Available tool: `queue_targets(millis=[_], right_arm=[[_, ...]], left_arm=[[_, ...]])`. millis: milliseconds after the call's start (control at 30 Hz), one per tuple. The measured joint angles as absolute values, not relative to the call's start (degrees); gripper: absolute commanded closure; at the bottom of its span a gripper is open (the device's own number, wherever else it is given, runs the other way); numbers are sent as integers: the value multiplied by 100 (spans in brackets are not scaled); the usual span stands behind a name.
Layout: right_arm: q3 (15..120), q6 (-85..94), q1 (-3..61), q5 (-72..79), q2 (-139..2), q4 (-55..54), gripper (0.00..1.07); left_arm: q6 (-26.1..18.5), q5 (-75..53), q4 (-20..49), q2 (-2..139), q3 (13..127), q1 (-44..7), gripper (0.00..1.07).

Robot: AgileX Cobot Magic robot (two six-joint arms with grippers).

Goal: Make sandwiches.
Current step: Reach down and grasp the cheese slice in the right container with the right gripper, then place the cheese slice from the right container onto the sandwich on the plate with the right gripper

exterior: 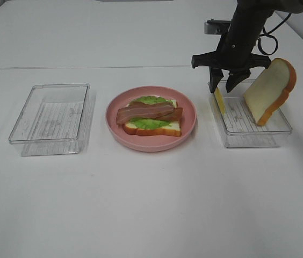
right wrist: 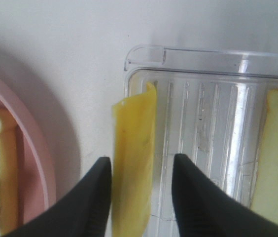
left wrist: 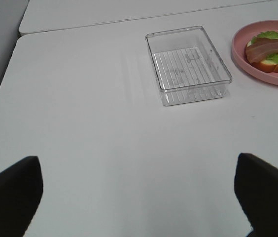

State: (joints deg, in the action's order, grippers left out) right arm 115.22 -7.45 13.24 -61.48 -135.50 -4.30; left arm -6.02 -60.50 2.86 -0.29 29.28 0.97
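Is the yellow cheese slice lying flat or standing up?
Standing on edge: the cheese slice leans against the clear tray's side wall, between the right end effector's fingers.

I'm looking at a plain white table (exterior: 141,215), with a seam running across it behind the pink plate (exterior: 150,146). The plate sits flat about mid-table. One clear tray (exterior: 52,148) rests on the table to the plate's left, apart from it. A second clear tray (exterior: 248,141) stands to the plate's right, just beside its rim with a narrow gap.
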Motion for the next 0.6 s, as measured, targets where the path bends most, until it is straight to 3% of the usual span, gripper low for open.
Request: queue_targets(millis=[133,200,600], right_arm=[[11522,-745,1324,-6148,-13550,-476,93],[11522,-745,1324,-6159,-13550,-487,107],[11522,-745,1324,-6228,-13550,-298,107]], left_arm=[[-602,-6050,286,-29,2928,97,9],[-602,-6050,286,-29,2928,97,9],[-602,-6050,286,-29,2928,97,9]])
